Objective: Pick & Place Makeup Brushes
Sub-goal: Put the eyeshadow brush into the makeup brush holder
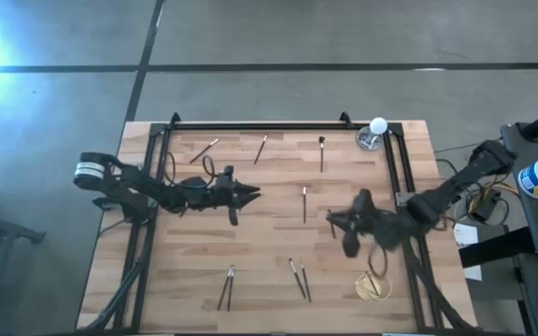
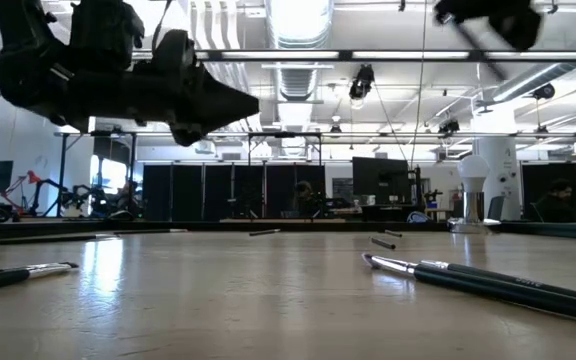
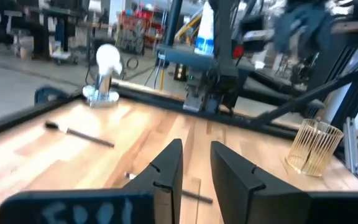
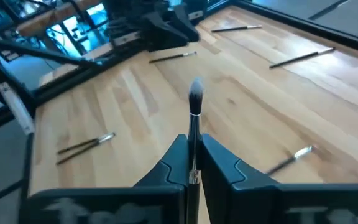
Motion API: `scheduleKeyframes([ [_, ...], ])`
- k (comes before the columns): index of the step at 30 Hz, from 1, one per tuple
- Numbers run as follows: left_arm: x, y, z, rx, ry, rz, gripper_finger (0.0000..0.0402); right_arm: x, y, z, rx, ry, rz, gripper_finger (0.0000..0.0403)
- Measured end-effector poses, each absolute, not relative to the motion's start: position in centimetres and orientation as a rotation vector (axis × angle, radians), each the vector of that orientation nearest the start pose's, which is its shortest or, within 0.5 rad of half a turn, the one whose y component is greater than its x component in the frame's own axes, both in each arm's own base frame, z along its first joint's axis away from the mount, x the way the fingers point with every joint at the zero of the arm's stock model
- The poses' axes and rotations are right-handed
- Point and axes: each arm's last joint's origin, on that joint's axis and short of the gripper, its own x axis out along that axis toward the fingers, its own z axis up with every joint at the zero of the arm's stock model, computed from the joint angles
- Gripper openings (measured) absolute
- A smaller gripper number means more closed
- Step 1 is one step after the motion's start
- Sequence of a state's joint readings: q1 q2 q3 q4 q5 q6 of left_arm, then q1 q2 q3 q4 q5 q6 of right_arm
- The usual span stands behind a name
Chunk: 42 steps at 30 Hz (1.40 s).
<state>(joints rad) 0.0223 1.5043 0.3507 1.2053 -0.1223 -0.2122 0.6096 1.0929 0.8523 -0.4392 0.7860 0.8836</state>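
Observation:
Several makeup brushes lie flat on the wooden table: one between the arms, three near the far edge, and two pairs near the near edge. My left gripper hovers open above the table's middle, with a brush on the wood ahead of it. My right gripper, right of centre and raised, is shut on one brush. In the low view both arms hang above the table, and brushes lie in front. My right gripper pinches a brush by its metal ferrule, between the two fingers. The brush stands across the fingers, its bristle tip up, its handle hanging down toward the table. It is lifted clear of the table.
A gold wire holder stands at the table's near right corner. A clear stand with a white ball sits at the far right corner. A black frame borders the far, left and right sides.

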Motion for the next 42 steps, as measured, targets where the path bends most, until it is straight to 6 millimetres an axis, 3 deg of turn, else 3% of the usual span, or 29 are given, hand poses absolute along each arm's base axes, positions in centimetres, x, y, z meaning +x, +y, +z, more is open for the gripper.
scheduleKeyframes([
  [6, 25.5, 0.9, 17.0, -0.239, -0.047, 0.141, 0.0076, 17.0, 15.1, 29.2, 0.384, 0.499, -0.416, 0.0014],
  [13, 25.5, 0.9, 16.7, -0.264, -0.027, 0.144, 0.0075, 15.9, 19.3, 30.0, 0.365, 0.654, -0.451, 0.0014],
  [20, 25.5, 0.9, 16.5, -0.263, -0.004, 0.147, 0.0075, 14.4, 23.3, 30.9, 0.403, 0.675, -0.446, 0.0014],
  [28, 25.5, 0.9, 16.5, -0.262, -0.004, 0.147, 0.0075, 12.8, 25.8, 26.8, 0.363, 0.677, -0.530, 0.0014],
  [42, 25.5, 0.9, 16.0, -0.266, 0.050, 0.155, 0.0075, 11.0, 27.4, 21.8, 0.275, 0.693, -0.584, 0.0014],
])
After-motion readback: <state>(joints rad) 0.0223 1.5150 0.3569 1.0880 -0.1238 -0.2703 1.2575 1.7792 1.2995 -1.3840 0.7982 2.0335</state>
